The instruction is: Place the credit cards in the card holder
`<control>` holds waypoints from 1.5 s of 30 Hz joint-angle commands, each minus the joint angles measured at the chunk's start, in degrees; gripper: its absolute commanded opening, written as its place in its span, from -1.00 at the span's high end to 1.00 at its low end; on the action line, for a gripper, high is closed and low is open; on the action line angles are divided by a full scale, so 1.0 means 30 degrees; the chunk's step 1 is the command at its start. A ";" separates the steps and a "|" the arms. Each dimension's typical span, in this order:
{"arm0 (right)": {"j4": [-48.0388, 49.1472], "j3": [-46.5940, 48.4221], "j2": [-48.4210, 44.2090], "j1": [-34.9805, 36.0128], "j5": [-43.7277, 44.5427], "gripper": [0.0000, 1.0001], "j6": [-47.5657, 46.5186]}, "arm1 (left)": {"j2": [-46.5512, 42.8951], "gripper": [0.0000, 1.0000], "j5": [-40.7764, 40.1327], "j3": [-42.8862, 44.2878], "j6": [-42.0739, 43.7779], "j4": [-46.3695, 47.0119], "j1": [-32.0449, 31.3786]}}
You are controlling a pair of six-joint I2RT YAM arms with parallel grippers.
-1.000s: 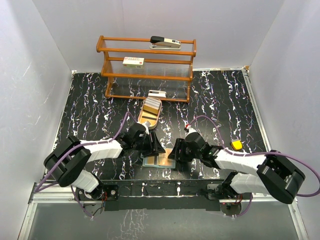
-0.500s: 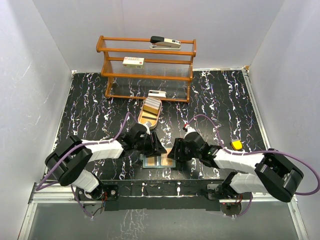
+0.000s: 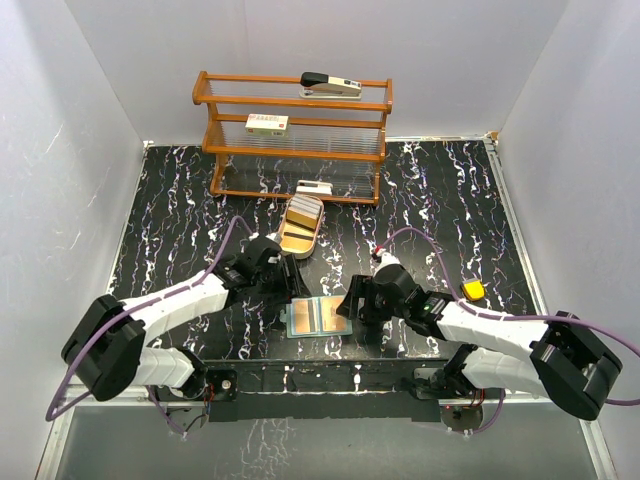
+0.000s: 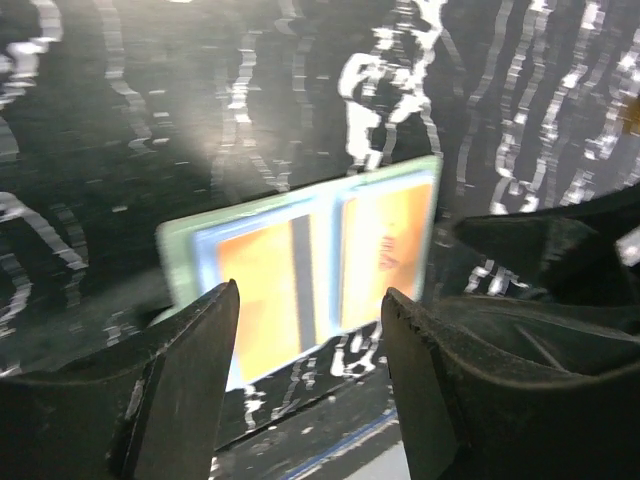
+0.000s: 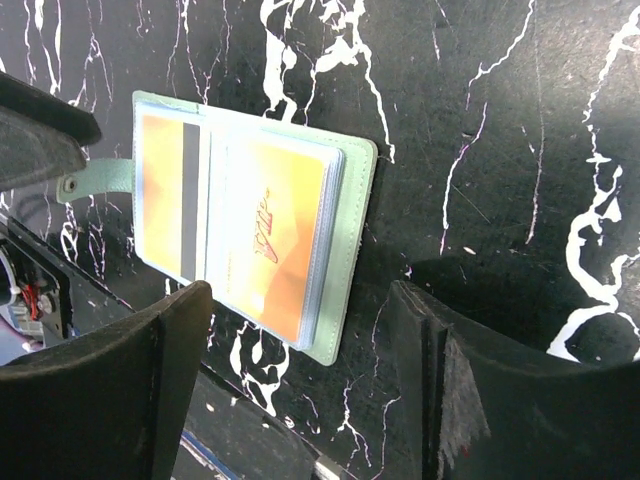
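table [image 3: 430,190]: black marble with white veins, white walls on three sides.
holder [image 3: 318,317]: open and flat on the table near its front edge, between the two grippers; sage-green cover down, clear pockets up.
strap [image 5: 100,178]: a green tab with a snap dot, sticking out from the holder's side toward the left arm.
cards [image 5: 268,230]: two orange ones show inside the holder's pockets, side by side. The one nearer the strap bears a dark stripe. The other bears a red mark and lies on top of a thick stack of pockets.
left gripper [image 4: 307,292]: jaws apart, nothing between them. In the top view it sits just beyond the holder's far left corner. Its own view is blurred, the holder showing past the fingers [image 4: 170,390]. Whether it touches the holder cannot be told.
right gripper [image 5: 300,285]: jaws wide apart and empty, just beside the holder's right edge; contact cannot be told.
shelf [image 3: 295,152]: wooden, three levels, at the back of the table.
stapler [image 3: 330,84]: black and white, on the top level.
boxes [image 3: 267,123]: one white labelled one on the middle level, a second [image 3: 313,187] on the lowest.
tray [image 3: 283,238]: tan oval, in front of the shelf, apart from the holder; flat pale and brown pieces in it, too small to name.
yellow thing [image 3: 472,290]: small, on the table just behind the right arm.
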 commanded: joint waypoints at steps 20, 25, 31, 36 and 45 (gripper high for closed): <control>0.1308 0.0657 0.1968 0.0375 0.0164 -0.36 0.2179 | -0.0813 -0.11 -0.1160 -0.1870 0.1776 -0.2408 0.0454; 0.1639 0.0526 0.1975 0.0379 0.0097 -0.37 0.2253 | -0.0451 0.22 -0.0984 -0.2230 0.1902 -0.1066 0.0453; 0.2178 0.0345 0.1724 0.0379 -0.0132 -0.37 0.2366 | -0.0360 0.59 -0.0584 -0.2421 0.1731 -0.0472 0.0444; 0.2974 0.0015 0.0832 0.0372 -0.0439 -0.37 0.2857 | -0.0628 0.94 -0.0458 -0.2835 0.1490 0.0114 0.0443; 0.2783 0.0378 -0.1334 0.0372 -0.0978 -0.37 0.3113 | -0.0174 1.00 0.0444 -0.3054 0.1002 0.1647 0.0443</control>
